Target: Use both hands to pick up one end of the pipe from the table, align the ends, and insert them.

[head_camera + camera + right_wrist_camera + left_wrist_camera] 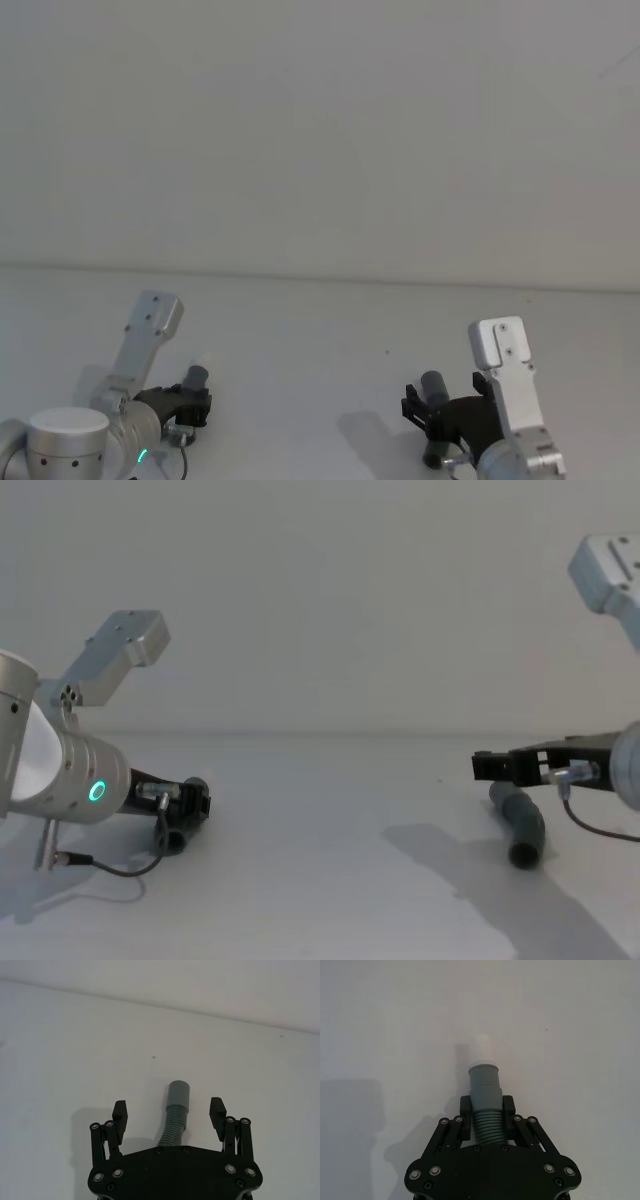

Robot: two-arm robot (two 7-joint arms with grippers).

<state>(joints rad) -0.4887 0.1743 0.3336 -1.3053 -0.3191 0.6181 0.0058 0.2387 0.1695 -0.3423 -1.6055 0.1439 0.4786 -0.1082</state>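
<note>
Left pincer (pixel 487 1106), head-view lower left: pinching ribbed plug piece (pixel 485 1087), white tip (pixel 482 1050) pointing outward along pincer axis. Right pincer (pixel 168 1107), lower right: spread astride socket piece (pixel 175 1120), mouth (pixel 178 1091) outward.

This looks like a robotics lab or test station. A plain, matt off-white worktop (pixel 330 330) runs back to a blank pale wall (pixel 320 120), and over its near edge stand a silver left arm (pixel 60 770) with a glowing green ring (pixel 96 791) and a silver right arm (pixel 515 400).
</note>
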